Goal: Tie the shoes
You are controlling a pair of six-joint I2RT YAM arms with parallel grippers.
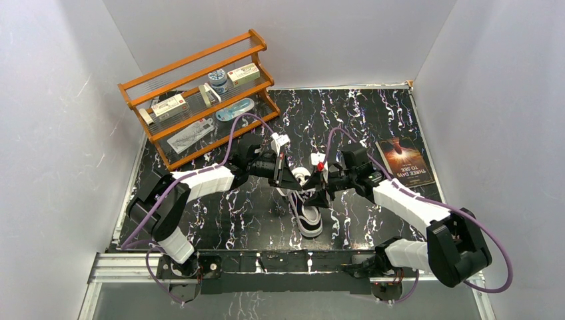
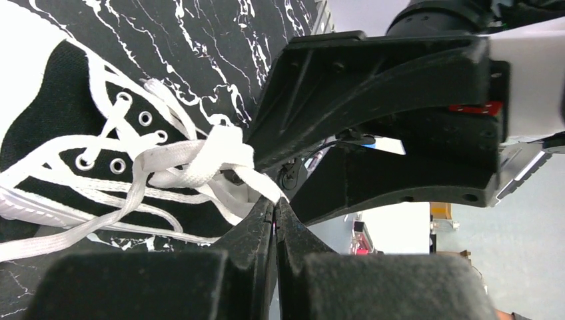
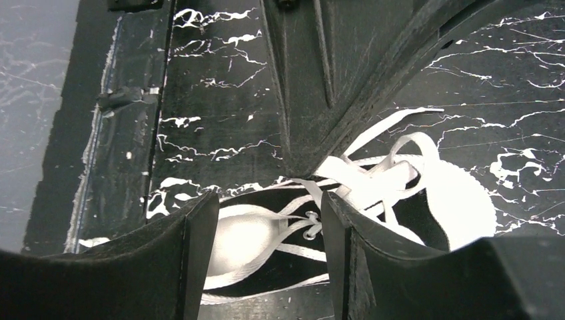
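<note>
1. Lying on the black marbled desk (image 1: pixel 373 120), the black sneaker (image 1: pixel 308 217) has its white laces (image 2: pixel 200 160) bunched over the eyelets.
2. Left hand (image 2: pixel 274 203), just above the sneaker, is pinched together on the white laces.
3. Right hand (image 3: pixel 268 200) hovers over the sneaker, fingers apart.
4. Wooden rack (image 1: pixel 258 40) stands beyond the sneaker; a book (image 1: pixel 405 162) lies to its right.

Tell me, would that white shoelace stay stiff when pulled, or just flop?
Probably floppy: the lace sags in loose curves across the sneaker. Its flat, woven look suggests it should grip rather than slip. It bunches softly where crossed, so pinching likely does no harm.
</note>
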